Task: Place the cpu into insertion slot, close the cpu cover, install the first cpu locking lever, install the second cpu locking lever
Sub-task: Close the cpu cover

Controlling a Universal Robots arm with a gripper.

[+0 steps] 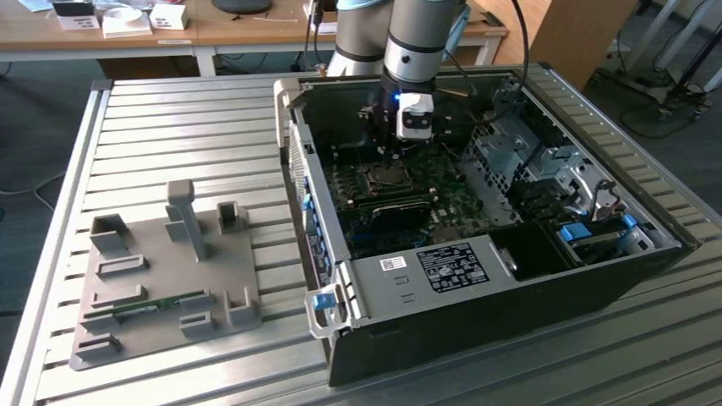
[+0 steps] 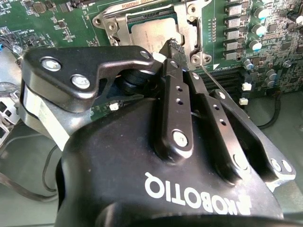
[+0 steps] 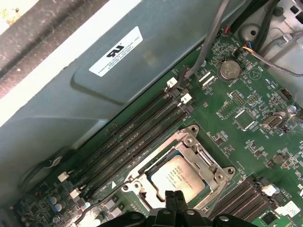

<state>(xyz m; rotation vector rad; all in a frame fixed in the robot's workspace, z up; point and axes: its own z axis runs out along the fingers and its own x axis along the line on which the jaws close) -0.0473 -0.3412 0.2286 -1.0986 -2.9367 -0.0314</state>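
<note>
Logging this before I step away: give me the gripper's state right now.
Gripper: shut, fingertips together by the cpu, nothing seen held between them.

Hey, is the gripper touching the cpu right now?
Cannot tell. In the first wrist view the gripper overlaps one edge of the cpu, hiding any contact or gap there.

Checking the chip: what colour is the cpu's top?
Dull silvery-grey; the small square cpu shows best in the first wrist view.
</note>
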